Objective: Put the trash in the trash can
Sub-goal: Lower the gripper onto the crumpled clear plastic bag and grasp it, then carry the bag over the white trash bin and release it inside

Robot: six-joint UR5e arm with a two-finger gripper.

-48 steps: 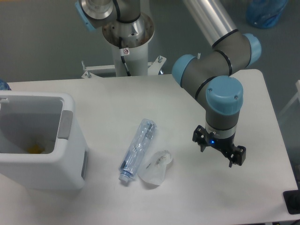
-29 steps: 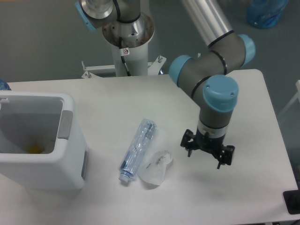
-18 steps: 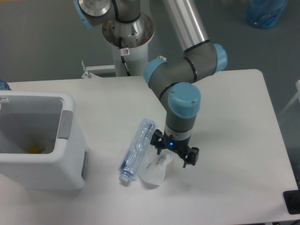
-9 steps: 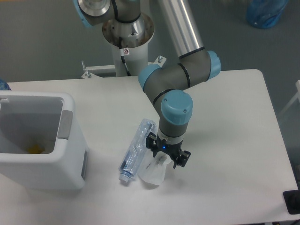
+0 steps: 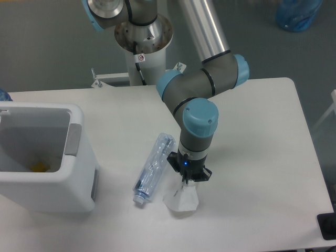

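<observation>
The long clear bluish bottle [image 5: 154,167] lies on the white table, slanting from upper right to lower left. Just right of it, the wrinkly white paper-like piece [image 5: 182,199] stands tilted up, its top between my fingers. My gripper [image 5: 187,177] points straight down and is shut on the top of this piece. The white trash can [image 5: 77,185] stands at the left edge of the table, open at the top, well left of the gripper.
Something small and yellow [image 5: 38,167] lies inside the can. The arm's pedestal [image 5: 143,39] stands behind the table's far edge. A black object [image 5: 327,226] sits off the table's front right corner. A blue bag [image 5: 298,13] lies on the floor at the far right.
My gripper moved left from the right side of the table to above the paper-like piece, lowered and closed on it. The piece now stands up and sits slightly further right.
</observation>
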